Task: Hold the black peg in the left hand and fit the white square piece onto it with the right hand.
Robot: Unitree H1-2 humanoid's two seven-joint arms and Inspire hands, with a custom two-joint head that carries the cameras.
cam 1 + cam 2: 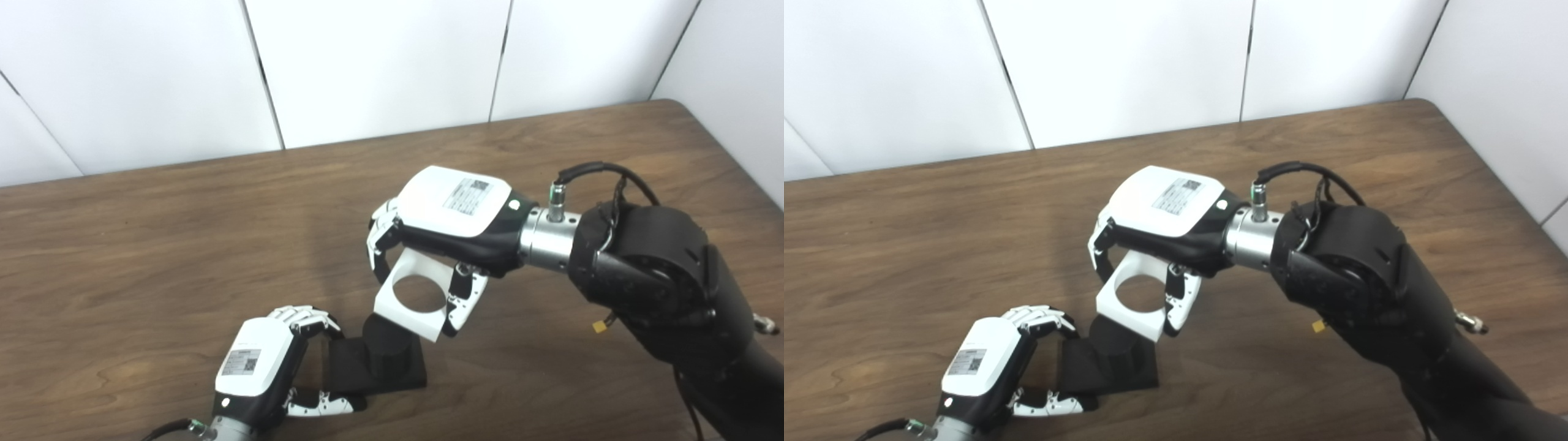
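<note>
white-backed hand [453, 205], black arm [661, 275], silver wrist [548, 239]

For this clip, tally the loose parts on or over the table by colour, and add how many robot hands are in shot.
Black parts: 1, the black peg on its square base, gripped by the left hand.
White parts: 1, the white square piece with a round hole, held tilted above the peg by the right hand.
Robot hands: 2.
Total: 4.

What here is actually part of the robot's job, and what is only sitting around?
Part of the job:
- black peg, on its square black base
- white square piece, with a round hole
- left hand, gripping the base
- right hand, holding the piece tilted over the peg

Only around:
- wooden table
- white wall panels
</note>
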